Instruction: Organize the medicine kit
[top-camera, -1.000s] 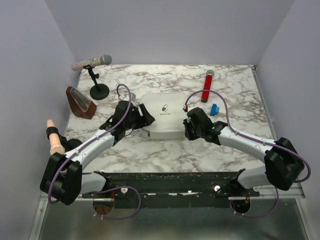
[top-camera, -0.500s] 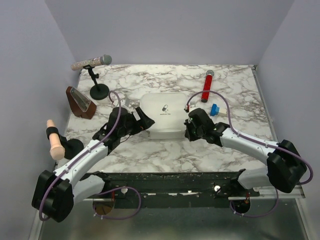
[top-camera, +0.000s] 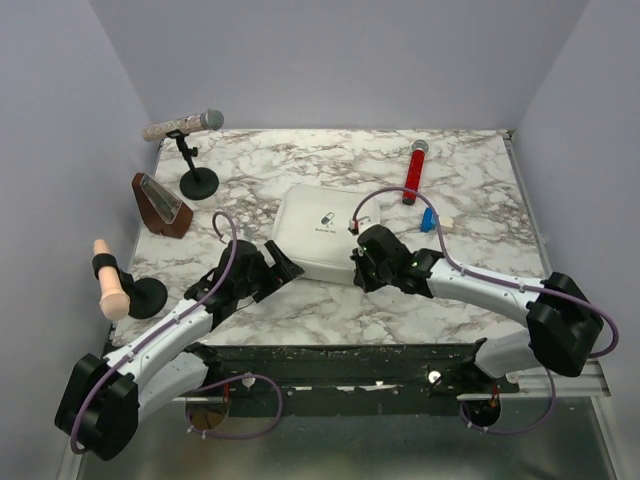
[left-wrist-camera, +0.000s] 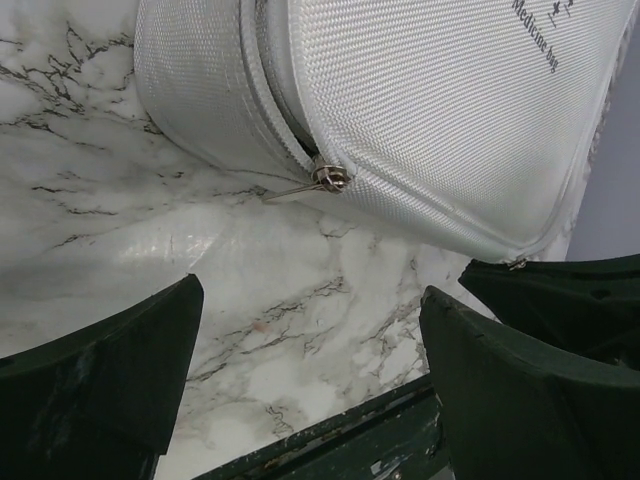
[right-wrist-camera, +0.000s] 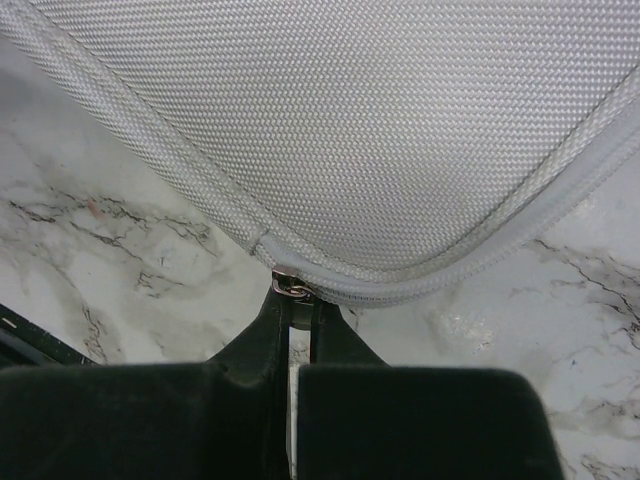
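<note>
Marble table (top-camera: 470, 290), pale grey woven medicine kit (top-camera: 318, 236), rounded corners, zipped edge, lying just beyond the wide-spread fingers of the left gripper (left-wrist-camera: 310, 300), untouched, its near corner at the right gripper (right-wrist-camera: 295, 300), fingers pressed together on a zipper pull (right-wrist-camera: 291, 286).

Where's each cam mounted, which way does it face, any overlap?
Top external: fixed above and behind the bases, looking down at the marble table; both arms show, left hand and right hand at the medicine kit's near edge.
Left wrist: on the left arm, looking past its own open fingers at the kit's zipped corner.
Right wrist: on the right arm, looking along its shut fingers, pinched on a zipper pull at the kit's edge.
Shared: all three see the kit and marble.
</note>
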